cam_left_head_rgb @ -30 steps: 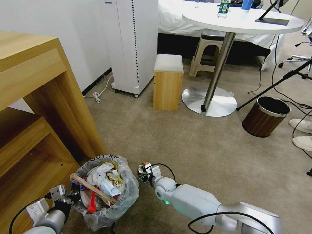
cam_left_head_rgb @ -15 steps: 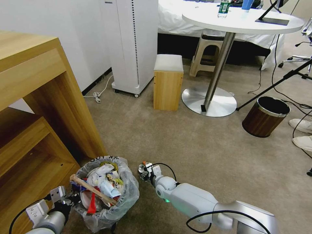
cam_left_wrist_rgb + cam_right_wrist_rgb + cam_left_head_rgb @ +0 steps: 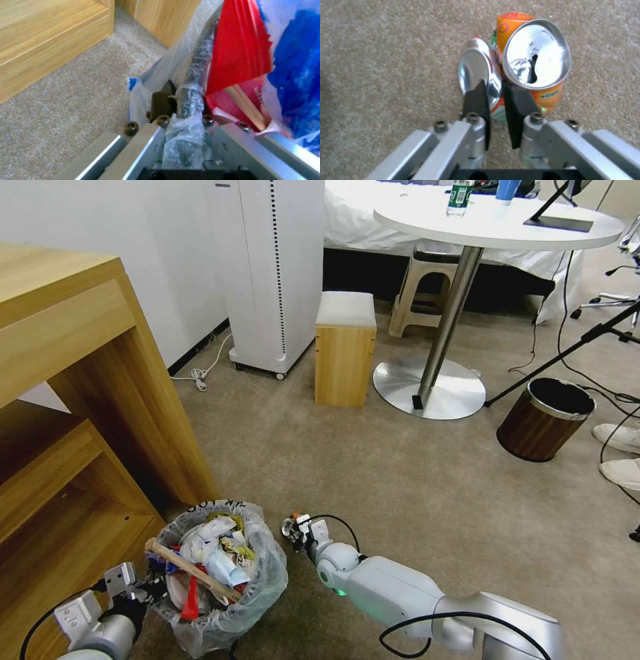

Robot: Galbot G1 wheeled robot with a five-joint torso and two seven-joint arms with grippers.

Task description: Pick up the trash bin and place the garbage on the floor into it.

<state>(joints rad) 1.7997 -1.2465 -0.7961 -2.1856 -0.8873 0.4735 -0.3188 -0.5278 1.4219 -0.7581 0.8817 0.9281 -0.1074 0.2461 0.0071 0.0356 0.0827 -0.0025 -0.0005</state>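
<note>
The trash bin [image 3: 263, 580], lined with a crinkly clear bag, stands on the carpet by the wooden desk and is heaped with garbage. A wooden stick [image 3: 190, 569], a red wrapper [image 3: 240, 50], a blue-white cup [image 3: 295, 75] and crumpled papers [image 3: 213, 543] lie in it. My left gripper [image 3: 148, 588] is shut on the bin's bag-covered rim [image 3: 188, 105] at its near left side. My right gripper [image 3: 495, 97] is shut on a crushed orange can [image 3: 533, 60], low over the carpet just right of the bin [image 3: 292, 527]. Two white slippers [image 3: 617, 437] lie at the far right.
A wooden desk [image 3: 100, 380] stands close on the left. Ahead are a white appliance [image 3: 273, 273], a wooden stool [image 3: 343, 353] and a round table's metal base [image 3: 430, 387]. A brown wood-grain bin [image 3: 543, 420], cables and a stand's leg [image 3: 567, 353] are at the right.
My right gripper has closed on the can. The left gripper and the bin have shifted only a little.
</note>
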